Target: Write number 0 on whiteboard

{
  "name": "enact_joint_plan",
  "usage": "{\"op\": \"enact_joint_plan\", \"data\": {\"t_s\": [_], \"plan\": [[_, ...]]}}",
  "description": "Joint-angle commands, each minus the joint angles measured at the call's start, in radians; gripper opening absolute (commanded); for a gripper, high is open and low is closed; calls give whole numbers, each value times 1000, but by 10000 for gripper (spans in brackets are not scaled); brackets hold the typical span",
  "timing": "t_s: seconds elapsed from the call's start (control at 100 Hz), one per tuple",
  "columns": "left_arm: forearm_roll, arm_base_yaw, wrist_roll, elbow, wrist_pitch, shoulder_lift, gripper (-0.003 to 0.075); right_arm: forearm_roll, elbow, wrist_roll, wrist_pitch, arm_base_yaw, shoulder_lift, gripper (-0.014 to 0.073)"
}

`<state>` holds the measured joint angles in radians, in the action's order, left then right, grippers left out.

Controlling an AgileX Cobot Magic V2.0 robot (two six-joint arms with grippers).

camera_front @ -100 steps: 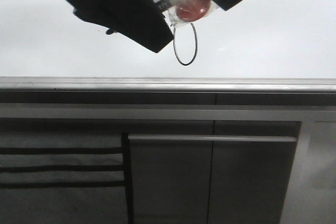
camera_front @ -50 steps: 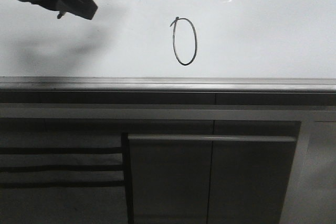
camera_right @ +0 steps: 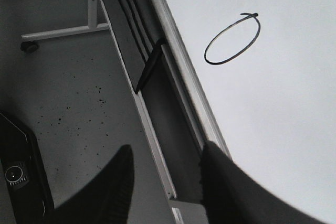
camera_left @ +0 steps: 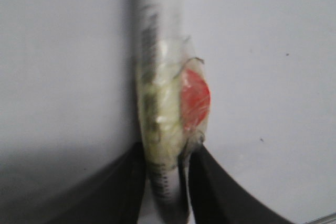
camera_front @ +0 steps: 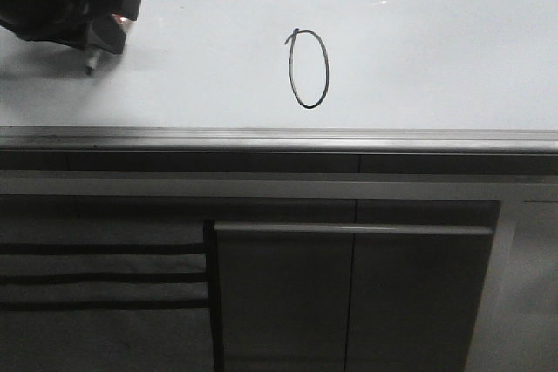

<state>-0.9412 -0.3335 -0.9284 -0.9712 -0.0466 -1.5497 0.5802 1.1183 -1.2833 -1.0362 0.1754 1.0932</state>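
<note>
Glossy white whiteboard [camera_front: 436, 50] fills my front view above its grey frame edge [camera_front: 279, 138] and dark cabinet panels [camera_front: 349, 294]. Number 0 [camera_front: 309, 70] sits mid-board near that edge. At the far left corner, my left gripper [camera_front: 98, 25], partly cut off, opens around a marker [camera_front: 106, 15].

Left wrist: blurred marker [camera_left: 165, 129], red tape patch [camera_left: 195, 98].

Right wrist: right gripper [camera_right: 165, 179] fingers apart, empty, over the floor [camera_right: 68, 98].

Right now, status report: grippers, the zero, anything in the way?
Left gripper opening around marker, off to the board's left. Right gripper open, empty. 0 drawn, closed oval, on whiteboard. Nothing over it.
</note>
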Motion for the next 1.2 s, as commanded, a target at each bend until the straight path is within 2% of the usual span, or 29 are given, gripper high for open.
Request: {"op": "enact_joint_plan", "data": {"t_s": [0.0, 0.22, 0.41, 0.55, 0.6, 0.66, 0.74, 0.81, 0.86, 0.92, 0.99, 1.04, 1.13, 1.19], "plan": [[-12, 7, 9, -30, 58, 5, 324, 42, 27, 4, 28, -6, -20, 268], [-2, 22, 9, -30, 19, 37, 337, 37, 27, 69, 39, -6, -27, 268], [87, 84, 9, -30, -171, 160, 337, -94, 27, 264, 43, -7, -112, 268], [102, 170, 9, -30, -393, 292, 337, -255, 22, 522, 49, -7, -213, 267], [125, 204, 24, -30, -486, 354, 337, -314, 11, 655, 54, -7, -253, 267], [203, 241, 100, -30, -548, 412, 337, -395, -13, 794, 60, -7, -306, 267], [391, 291, 264, -30, -638, 514, 337, -513, -70, 1020, 65, -7, -373, 267], [562, 328, 429, -28, -698, 606, 337, -593, -132, 1154, 83, -7, -434, 267], [657, 351, 530, -13, -708, 665, 337, -606, -180, 1193, 121, -7, -479, 262], [688, 365, 566, 24, -690, 729, 337, -606, -238, 1219, 181, -7, -540, 228], [678, 365, 575, 96, -611, 815, 331, -600, -315, 1243, 265, -7, -606, 146], [647, 363, 575, 161, -544, 873, 313, -600, -374, 1262, 319, -7, -650, 57], [586, 348, 575, 281, -450, 969, 242, -597, -459, 1263, 430, -7, -719, -71], [582, 311, 575, 343, -401, 1020, 170, -595, -525, 1268, 518, -7, -750, -71]]}}
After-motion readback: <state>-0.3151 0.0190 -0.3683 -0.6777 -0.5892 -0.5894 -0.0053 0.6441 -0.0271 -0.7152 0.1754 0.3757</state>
